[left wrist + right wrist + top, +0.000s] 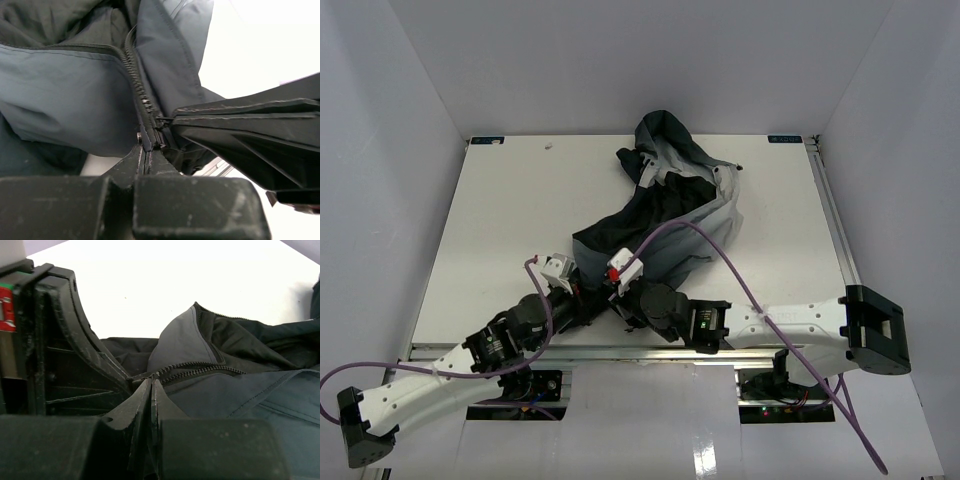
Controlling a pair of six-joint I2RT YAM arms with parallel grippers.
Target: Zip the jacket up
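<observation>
The jacket lies crumpled on the white table, dark navy with light grey panels, its hood at the back. Both grippers meet at its near hem. My left gripper is shut on the bottom end of the zipper, which runs up and away from its fingertips. My right gripper is shut on the zipper just where its two rows of teeth begin to part. In the top view the left gripper and the right gripper are almost touching. The zipper slider itself is hidden between the fingertips.
The right gripper's black fingers fill the right of the left wrist view; the left gripper's body fills the left of the right wrist view. A purple cable loops over the jacket. The table's near rail runs just behind the grippers.
</observation>
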